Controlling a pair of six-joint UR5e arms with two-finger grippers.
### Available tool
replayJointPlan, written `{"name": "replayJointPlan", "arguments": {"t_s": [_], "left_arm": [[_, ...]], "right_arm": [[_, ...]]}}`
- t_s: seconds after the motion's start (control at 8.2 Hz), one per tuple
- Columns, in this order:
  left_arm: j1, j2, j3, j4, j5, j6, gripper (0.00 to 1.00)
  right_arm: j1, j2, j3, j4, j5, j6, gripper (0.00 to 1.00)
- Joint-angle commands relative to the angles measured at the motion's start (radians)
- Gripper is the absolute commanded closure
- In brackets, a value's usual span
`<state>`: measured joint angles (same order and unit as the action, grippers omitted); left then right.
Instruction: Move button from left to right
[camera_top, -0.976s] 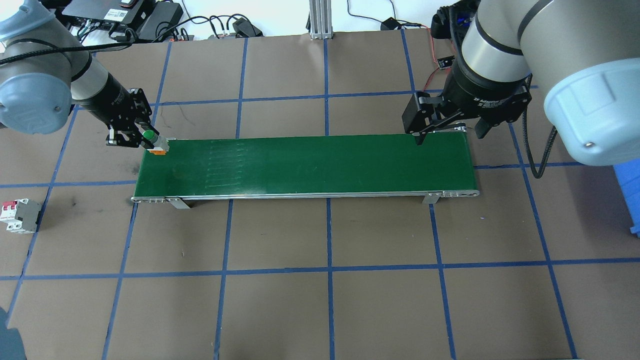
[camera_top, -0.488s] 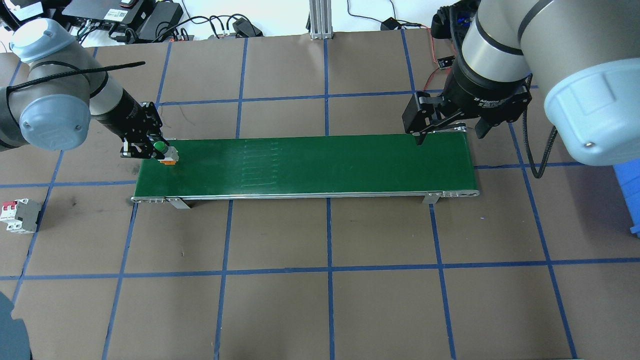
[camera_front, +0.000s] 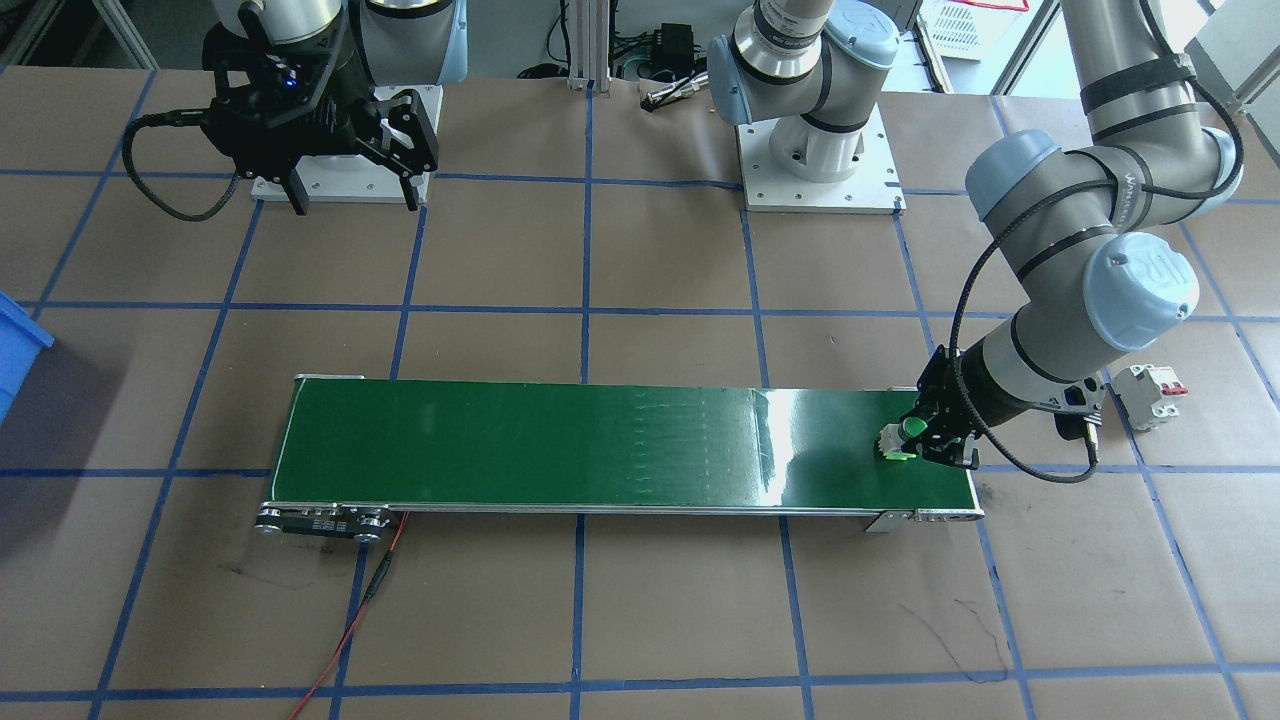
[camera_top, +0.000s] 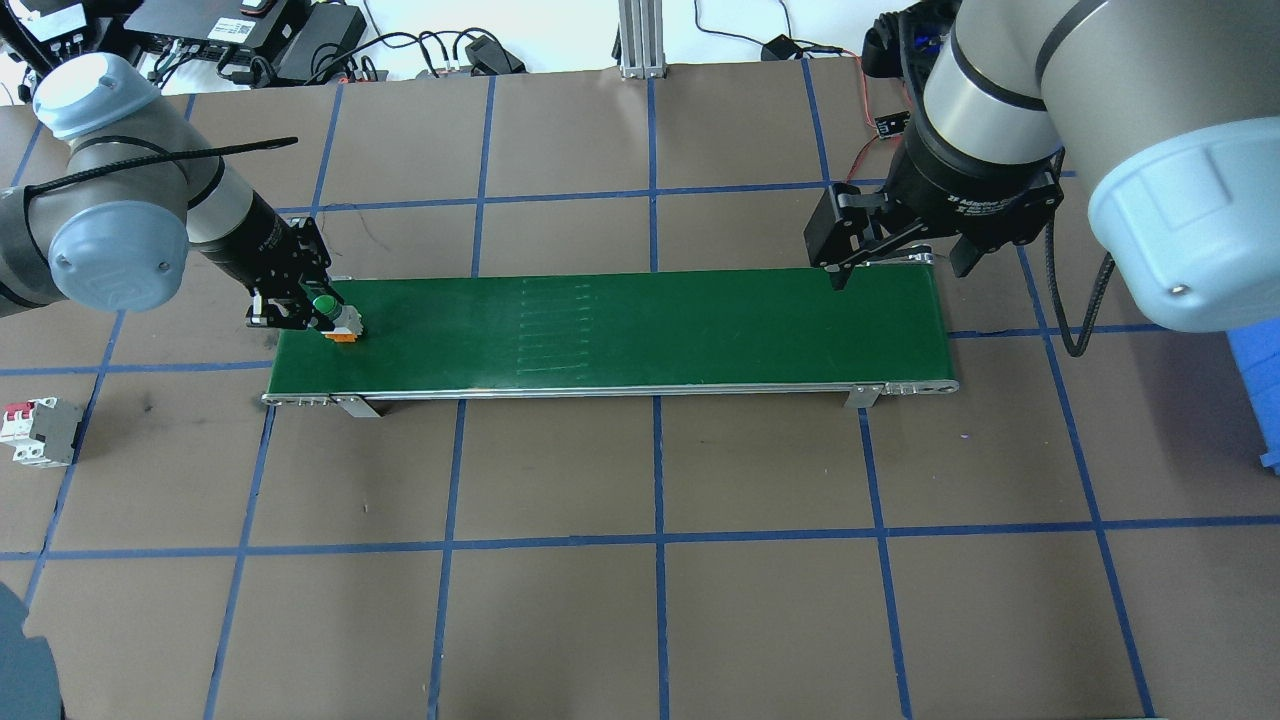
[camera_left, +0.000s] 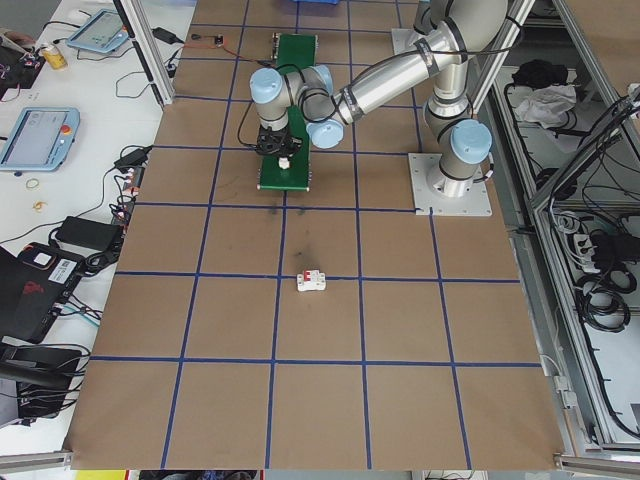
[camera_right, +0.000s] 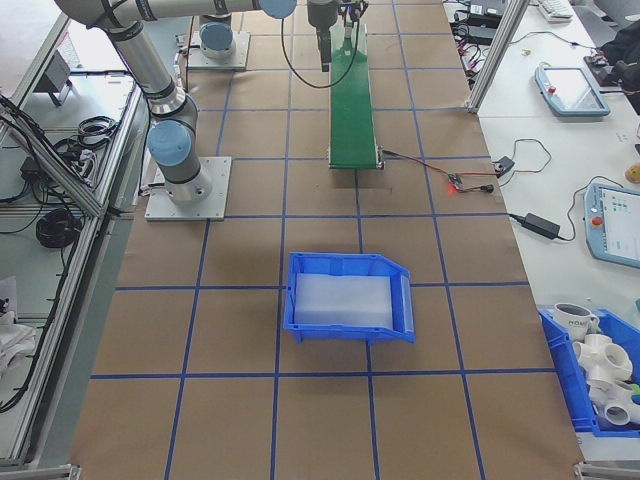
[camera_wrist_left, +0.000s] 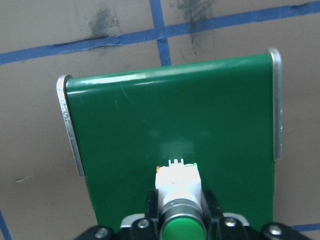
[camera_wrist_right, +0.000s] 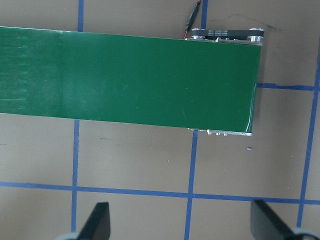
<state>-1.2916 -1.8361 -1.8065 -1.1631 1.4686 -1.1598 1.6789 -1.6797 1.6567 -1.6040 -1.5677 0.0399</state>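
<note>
Overhead exterior shows it best: the left gripper (camera_top: 300, 305) is clamped on the button (camera_top: 335, 318), holding it low over the left end of the green belt (camera_top: 640, 330), down at about 9 o'clock of the belt. The wrist camera backs that up, with the button's (camera_wrist_left: 179, 200) body pinched between the two fingers (camera_wrist_left: 151, 207) and its base pointing at the belt below; I can't tell whether it touches the belt or hangs just above.

So progress-wise, pickup is done and the button is at the belt's left end. What's left is letting go, the trip to the far end at 3 o'clock, and the pick-off there. The right gripper (camera_top: 890, 262) hangs over that end with its fingers spread wide and nothing in them.

Compared with a second ago, the left arm has lowered the button a little toward the belt's left end. The right arm hasn't budged, and neither has the breaker (camera_top: 40, 432) sitting off at the table's left edge.
</note>
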Motion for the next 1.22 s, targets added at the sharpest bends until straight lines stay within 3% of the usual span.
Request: {"name": "replayJointPlan", "arguments": {"t_s": [0.0, 0.12, 0.73, 1.1], "left_arm": [[0.000, 0.001, -0.004, -0.003, 0.010, 0.005, 0.41], [0.000, 0.000, -0.004, -0.003, 0.024, 0.005, 0.00], [0.000, 0.004, -0.002, -0.001, 0.024, 0.011, 0.00], [-0.012, 0.038, 0.009, 0.002, 0.021, 0.222, 0.00]], "right_arm": [[-0.001, 0.000, 0.000, -0.001, 0.000, 0.000, 0.00], [0.001, 0.000, 0.000, -0.001, -0.002, 0.000, 0.00], [0.001, 0.012, -0.002, -0.005, 0.015, -0.002, 0.00], [-0.002, 0.064, 0.000, -0.023, 0.014, -0.087, 0.00]]}}
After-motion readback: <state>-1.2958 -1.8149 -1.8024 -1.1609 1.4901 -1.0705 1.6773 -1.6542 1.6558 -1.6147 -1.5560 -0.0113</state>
